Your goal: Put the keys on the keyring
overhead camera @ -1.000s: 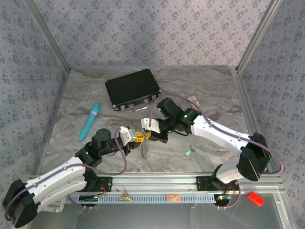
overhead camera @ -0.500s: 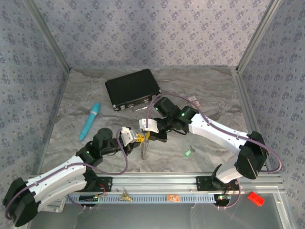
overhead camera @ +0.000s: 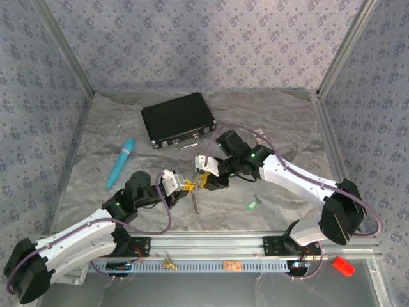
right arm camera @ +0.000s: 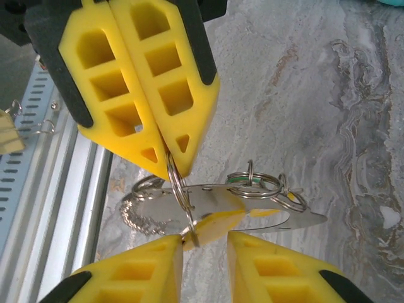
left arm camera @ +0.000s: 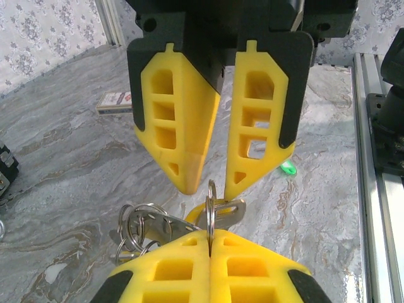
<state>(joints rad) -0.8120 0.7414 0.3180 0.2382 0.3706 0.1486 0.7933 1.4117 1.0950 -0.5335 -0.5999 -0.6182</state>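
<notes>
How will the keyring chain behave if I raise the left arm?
Probably floppy: the keyring chain trails slack from the split ring pinched by the left fingers, so it should dangle and swing. Likely light: thin links. The ring is held edge-on, so it may pivot.

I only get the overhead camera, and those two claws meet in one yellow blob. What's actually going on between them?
Observer: In the left wrist camera, the left gripper is shut on the keyring, a thin ring standing upright in its grip.
Operator: And the other claw?
Observer: The right gripper has its jaws apart, with a yellow-headed key at the gap. I can't tell whether it's threaded on.
Operator: Anything else hanging there?
Observer: Several smaller rings cluster just beside it.
</notes>
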